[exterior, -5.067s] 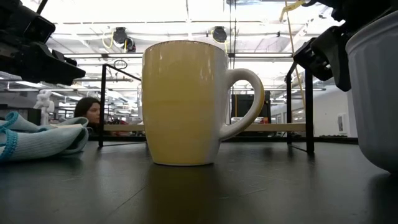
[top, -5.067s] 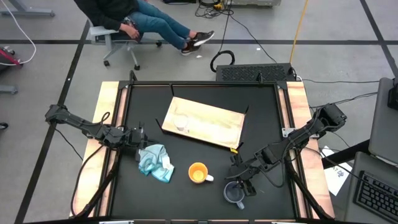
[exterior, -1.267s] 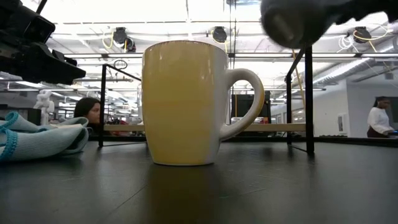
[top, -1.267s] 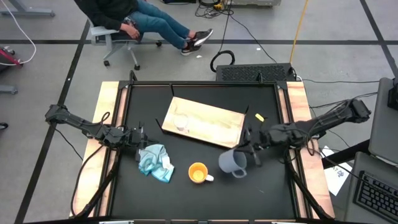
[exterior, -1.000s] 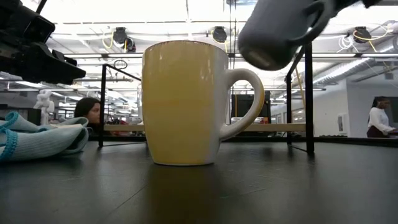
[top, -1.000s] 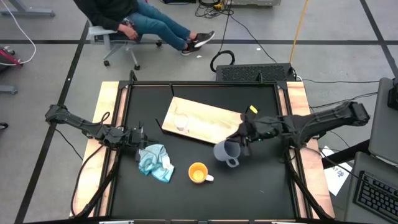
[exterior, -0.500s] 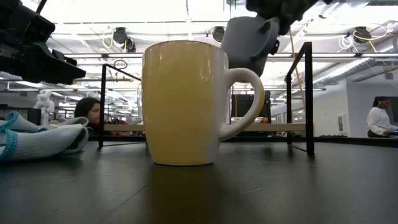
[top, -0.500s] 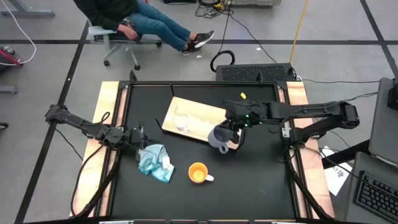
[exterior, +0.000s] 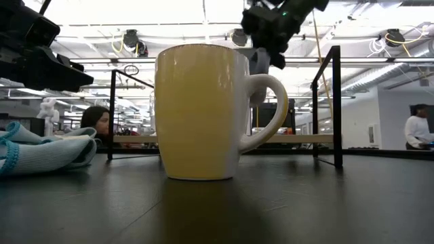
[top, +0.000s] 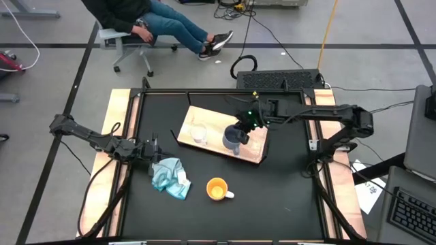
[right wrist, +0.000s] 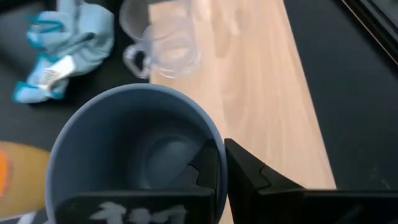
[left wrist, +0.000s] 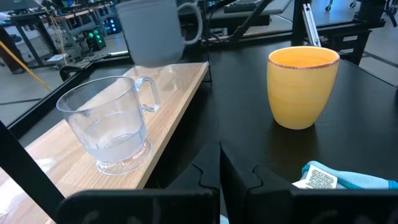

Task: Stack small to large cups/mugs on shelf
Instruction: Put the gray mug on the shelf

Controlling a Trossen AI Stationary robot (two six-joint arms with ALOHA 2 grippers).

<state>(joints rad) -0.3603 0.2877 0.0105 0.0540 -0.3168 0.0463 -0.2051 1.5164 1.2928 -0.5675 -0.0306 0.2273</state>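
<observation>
Right hand [right wrist: 221, 163] gripping empty grey-blue mug [right wrist: 134, 152] — rim

1. The shelf [top: 216, 134], in the middle of the high view, is light wood with pale grain, smooth and matt.
2. The small cup [left wrist: 112, 124] on it is clear glass, glossy.
3. The grey-blue mug [right wrist: 138, 149] looks like ceramic with a matt, smooth surface.
4. The orange mug [exterior: 203, 112] is glazed and a little shiny.
5. The light blue cloth [top: 170, 177], lower left, is soft wrinkled fabric.
6. The tabletop [top: 286, 204] is black and matt.
</observation>
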